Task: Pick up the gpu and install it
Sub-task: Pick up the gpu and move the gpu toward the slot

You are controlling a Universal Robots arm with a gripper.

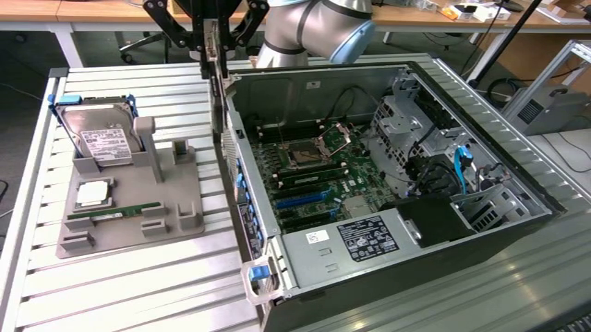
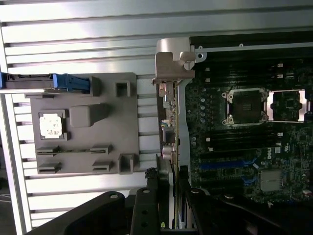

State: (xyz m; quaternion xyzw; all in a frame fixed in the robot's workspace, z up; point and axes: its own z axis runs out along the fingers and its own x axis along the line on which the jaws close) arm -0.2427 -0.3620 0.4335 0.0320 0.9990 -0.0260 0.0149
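Gpu (image 1: 218, 69) in tool (image 1: 216, 47) above case (image 1: 314, 86)

I see an open PC case (image 1: 314, 86) lying on its side on the slatted metal table (image 1: 129, 283), motherboard (image 1: 319, 176) facing up, CPU socket (image 1: 305, 153) with load plate flipped open, labelled power supply (image 1: 365, 235) in one corner. Just beside it, exterior view's left: grey parts fixture (image 1: 176, 187) holding a tilted hard drive (image 1: 99, 142), a flat CPU chip (image 1: 94, 194), a green RAM stick (image 1: 115, 209) in a slot

A robotics lab: slatted aluminium bench (image 1: 138, 277), wooden desks (image 1: 93, 10) behind (aluminium framing (image 1: 565, 66) alongside).
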